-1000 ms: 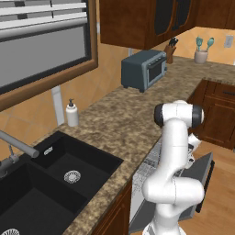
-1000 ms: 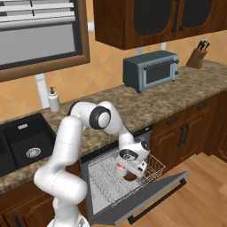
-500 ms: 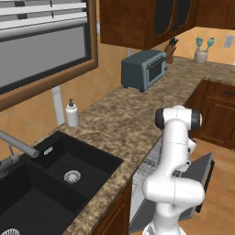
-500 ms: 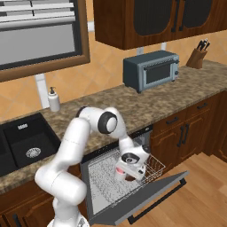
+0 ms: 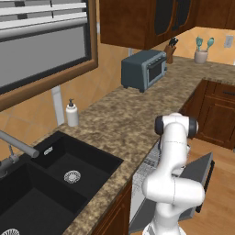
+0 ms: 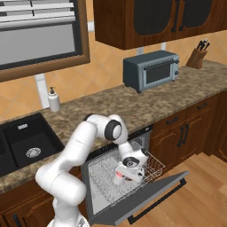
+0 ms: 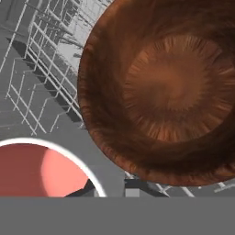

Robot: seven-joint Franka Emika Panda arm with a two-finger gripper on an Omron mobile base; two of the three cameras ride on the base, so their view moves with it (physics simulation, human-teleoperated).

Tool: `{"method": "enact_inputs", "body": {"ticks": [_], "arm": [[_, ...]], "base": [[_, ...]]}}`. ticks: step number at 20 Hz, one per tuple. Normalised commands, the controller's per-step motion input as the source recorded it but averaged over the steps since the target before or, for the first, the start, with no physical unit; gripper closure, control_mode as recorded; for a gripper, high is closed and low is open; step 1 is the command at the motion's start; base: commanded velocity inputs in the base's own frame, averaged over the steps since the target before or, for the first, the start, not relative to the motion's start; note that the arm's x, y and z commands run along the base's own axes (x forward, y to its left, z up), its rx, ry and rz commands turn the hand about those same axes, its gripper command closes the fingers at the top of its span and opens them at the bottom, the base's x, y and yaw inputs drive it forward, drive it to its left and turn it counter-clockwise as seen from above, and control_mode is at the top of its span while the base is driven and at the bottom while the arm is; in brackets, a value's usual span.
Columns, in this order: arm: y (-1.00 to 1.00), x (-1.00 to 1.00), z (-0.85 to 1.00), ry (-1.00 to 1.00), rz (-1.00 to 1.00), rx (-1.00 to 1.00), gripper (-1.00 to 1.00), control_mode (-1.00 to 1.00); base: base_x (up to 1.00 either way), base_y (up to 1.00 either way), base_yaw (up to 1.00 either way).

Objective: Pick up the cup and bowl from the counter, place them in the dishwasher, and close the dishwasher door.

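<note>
A: Item one, the cup. Location?

B: Inside the dishwasher, over the white wire rack. Pinkish-red top and white rim at seven o'clock in the hand view. Off the counter. Entered as placed.

A: Item two, the bowl?

B: Dark brown, round, hollow facing the hand camera, from centre out to two o'clock in the hand view. Over the same rack, at about two o'clock from the cup. Off the counter as well.

A: Pincer?

B: Gripper low in the open dishwasher, at six o'clock in the right base view. Jaws apart, apparently astride the rim of the cup; fingertips at the bottom edge of the hand view, so grip logged as probable. A reddish-brown shape just beneath the hand in the right base view, taken for that bowl.

A: Item three, the dishwasher door?

B: Down, close to flat, black bar handle along the outer edge at five o'clock. Also visible past the arm in the left base view. Not shut.

A: Tally?

B: Done: both pieces lifted from the counter, cup stowed. Now: bowl in the rack, gripper at the cup. Left: get clear of the cup, withdraw from the rack, swing the door up and closed. Roughly two thirds through, by judgement.
</note>
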Motion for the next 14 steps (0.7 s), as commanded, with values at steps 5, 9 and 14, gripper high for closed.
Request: {"method": "enact_inputs", "body": {"ticks": [5, 9, 14], "arm": [[0.00, 0.19, -0.65, 0.02, 0.09, 0.00, 1.00, -1.00], [0.00, 0.01, -0.46, 0.01, 0.08, 0.00, -1.00, -1.00], [0.00, -0.34, 0.26, -0.08, 0.01, 0.00, -1.00, -1.00]], "base": [[0.00, 0.00, 0.00], [0.00, 0.00, 0.00], [0.00, 0.00, 0.00]]}}
